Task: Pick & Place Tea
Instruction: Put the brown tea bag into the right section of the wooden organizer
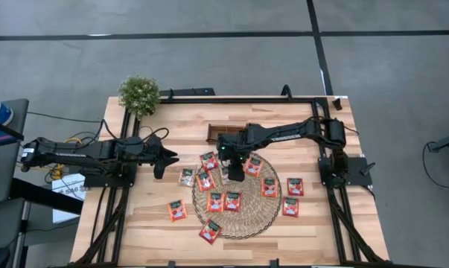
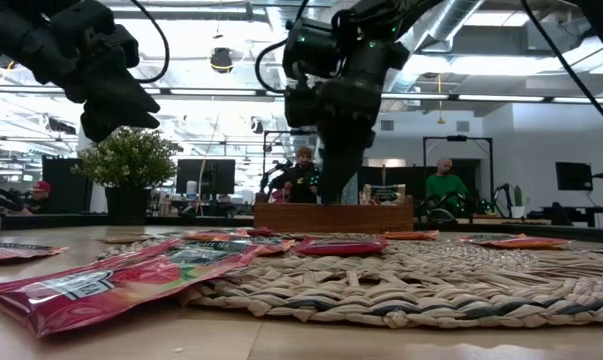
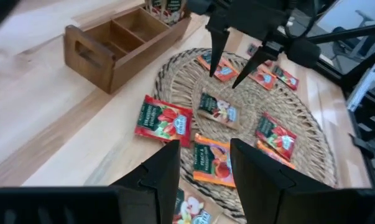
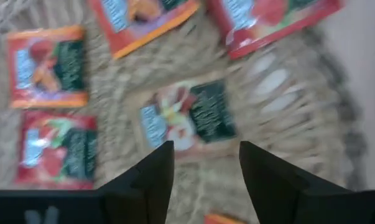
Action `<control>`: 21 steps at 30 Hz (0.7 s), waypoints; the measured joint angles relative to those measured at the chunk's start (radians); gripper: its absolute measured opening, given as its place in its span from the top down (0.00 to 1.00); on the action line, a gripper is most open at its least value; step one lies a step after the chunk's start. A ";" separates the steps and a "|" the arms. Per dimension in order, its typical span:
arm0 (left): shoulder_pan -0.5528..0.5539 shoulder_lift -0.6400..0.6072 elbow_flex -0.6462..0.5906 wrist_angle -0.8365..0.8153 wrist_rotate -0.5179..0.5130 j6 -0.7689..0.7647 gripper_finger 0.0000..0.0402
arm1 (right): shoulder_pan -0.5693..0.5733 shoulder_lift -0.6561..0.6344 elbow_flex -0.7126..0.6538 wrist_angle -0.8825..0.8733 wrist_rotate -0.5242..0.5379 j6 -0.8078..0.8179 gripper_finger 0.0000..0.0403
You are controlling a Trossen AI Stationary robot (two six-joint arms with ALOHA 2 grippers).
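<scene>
Red-orange sachets of tea sprawl nearest us across the near counter edge, with more scattered over the round woven mat behind them. We see the right end effector hanging fingers-down above a pale grey-beige sachet near the mat's middle, fingers apart and holding nothing. We judge the risks plain: the flat packet offers little edge to pinch, so the fingertips could skid off it or snag the coarse weave, and close neighbours could be nudged or lifted along with it. Off the mat's left side, the left end effector waits above the counter, fingers spread and empty. Farthest back stands the wooden divided tray. We can make out "PEACH" on one orange sachet in the left wrist view; the dark green centre marks carry white lettering too small to read.
</scene>
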 joint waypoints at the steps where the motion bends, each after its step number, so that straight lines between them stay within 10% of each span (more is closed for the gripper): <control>1: 0.000 -0.001 0.000 -0.006 -0.004 0.000 0.67 | 0.001 0.000 0.000 0.003 0.026 -0.001 0.57; 21: 0.000 -0.001 0.000 -0.018 -0.018 0.024 0.67 | 0.018 0.048 -0.013 0.087 0.052 -0.079 0.62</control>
